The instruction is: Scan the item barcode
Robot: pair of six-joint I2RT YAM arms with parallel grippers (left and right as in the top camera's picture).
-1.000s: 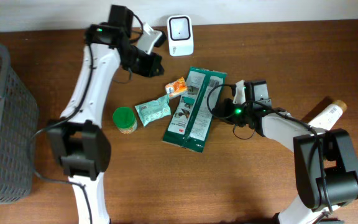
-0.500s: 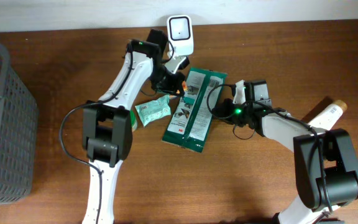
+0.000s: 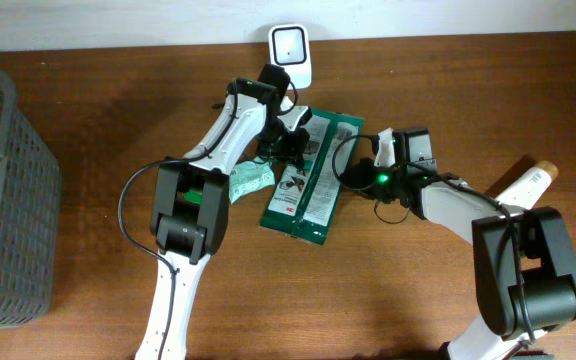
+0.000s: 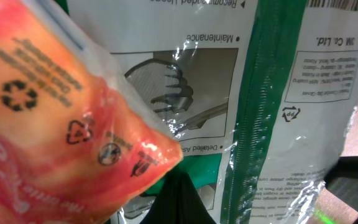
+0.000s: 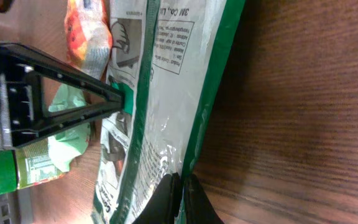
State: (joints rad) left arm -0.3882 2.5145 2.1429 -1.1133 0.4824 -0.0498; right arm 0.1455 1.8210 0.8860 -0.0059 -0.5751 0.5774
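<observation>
Green-white packet (image 3: 313, 190), orange pouch (image 4: 55, 124), mint pouch (image 3: 250, 180): one each

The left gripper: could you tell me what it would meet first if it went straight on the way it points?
Probably the green-and-white package, which lies just ahead of the shut left gripper. Depth is unclear, so it might slip past onto the green-and-white package behind.

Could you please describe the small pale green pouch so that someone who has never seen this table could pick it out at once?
On the brown wooden table, find the large, flat green-and-white plastic package lying in the middle. Beside its left long edge in the overhead view lies the small pale green crinkled pouch. Unlike the big package, it is mint-coloured, crumpled and much smaller.
</observation>
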